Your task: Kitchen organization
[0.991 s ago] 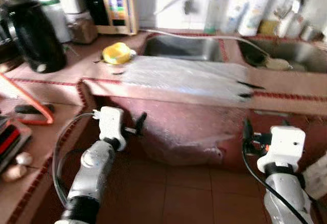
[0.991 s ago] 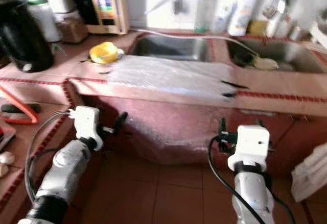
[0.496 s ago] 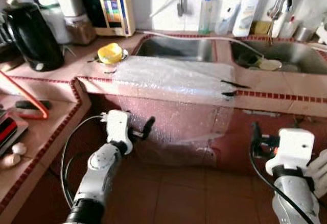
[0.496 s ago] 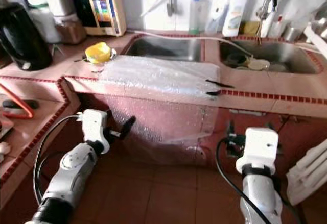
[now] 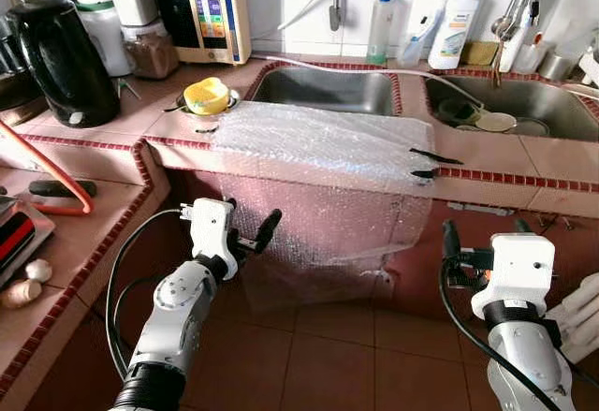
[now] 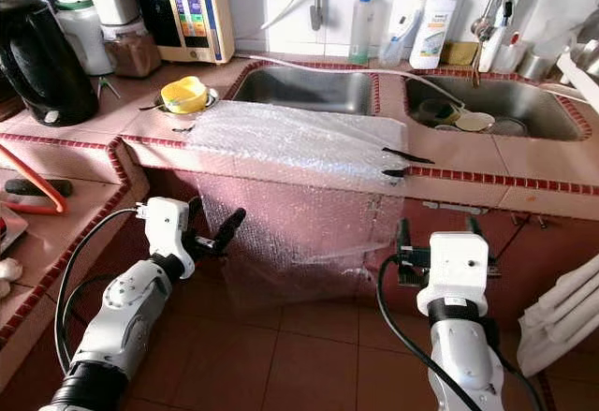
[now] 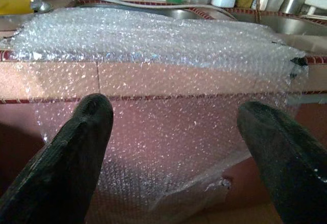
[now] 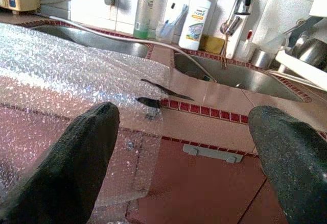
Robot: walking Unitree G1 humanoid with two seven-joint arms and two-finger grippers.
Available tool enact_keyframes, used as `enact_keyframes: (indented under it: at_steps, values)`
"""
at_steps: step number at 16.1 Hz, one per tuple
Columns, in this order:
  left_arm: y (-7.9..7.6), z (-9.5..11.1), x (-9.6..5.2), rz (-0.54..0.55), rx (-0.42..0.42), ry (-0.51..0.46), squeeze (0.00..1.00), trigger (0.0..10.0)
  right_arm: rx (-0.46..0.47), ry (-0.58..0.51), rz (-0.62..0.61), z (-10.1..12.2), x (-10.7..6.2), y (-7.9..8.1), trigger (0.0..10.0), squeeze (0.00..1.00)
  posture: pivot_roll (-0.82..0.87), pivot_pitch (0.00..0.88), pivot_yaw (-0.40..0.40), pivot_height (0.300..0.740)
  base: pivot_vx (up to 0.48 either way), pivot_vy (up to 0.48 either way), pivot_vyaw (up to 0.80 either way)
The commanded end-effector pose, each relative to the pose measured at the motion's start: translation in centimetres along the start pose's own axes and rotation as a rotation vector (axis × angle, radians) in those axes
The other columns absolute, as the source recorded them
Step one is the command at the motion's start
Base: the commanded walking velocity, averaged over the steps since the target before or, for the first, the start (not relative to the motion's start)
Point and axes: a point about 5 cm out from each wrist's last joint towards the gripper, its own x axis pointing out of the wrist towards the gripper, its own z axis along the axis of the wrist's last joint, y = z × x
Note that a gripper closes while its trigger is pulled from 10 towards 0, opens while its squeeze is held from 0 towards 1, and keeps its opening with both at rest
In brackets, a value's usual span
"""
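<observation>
You are facing a pink tiled counter (image 5: pixel 524 158) edged with red trim, with a double steel sink (image 5: pixel 328 88) set into it and white wall tiles behind. A sheet of bubble wrap (image 5: pixel 323 139) lies across the counter in front of the left basin and hangs down over the front edge toward the red-brown tiled floor (image 5: pixel 328 355). Two dark strips (image 5: pixel 432 156) sit at its right edge on the countertop.

Your left gripper (image 5: pixel 251 235) is held low, just in front of the hanging part of the wrap, fingers (image 7: pixel 76 147) spread wide with nothing between them. Your right gripper (image 6: pixel 432 233) is also low, near the counter front to the right of the wrap, fingers (image 8: pixel 76 152) wide apart and holding nothing.

To the left, a yellow bowl (image 5: pixel 210 95) sits beside the sink, and a black kettle (image 5: pixel 58 60) stands farther along. Soap bottles (image 5: pixel 456 27) line the wall behind the sinks. The counter turns toward you on the left, carrying an orange-red handle (image 5: pixel 47 172).
</observation>
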Motion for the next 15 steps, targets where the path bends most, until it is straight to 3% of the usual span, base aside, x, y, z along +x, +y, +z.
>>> enact_keyframes:
  at_steps: [1,15]
  values:
    - [-0.03,0.99,0.40,-0.018,0.015,-0.026,0.00,10.0,-0.003,-0.019,0.005,0.45,-0.12,0.04,10.0,0.00,-0.10,0.007,0.043,0.740,0.274,0.000,0.00]
    - [-0.36,0.88,0.62,-0.043,0.020,-0.021,0.00,10.0,-0.010,-0.031,0.019,0.49,0.19,0.62,10.0,0.00,-0.10,0.000,0.050,0.740,0.316,0.000,0.00]
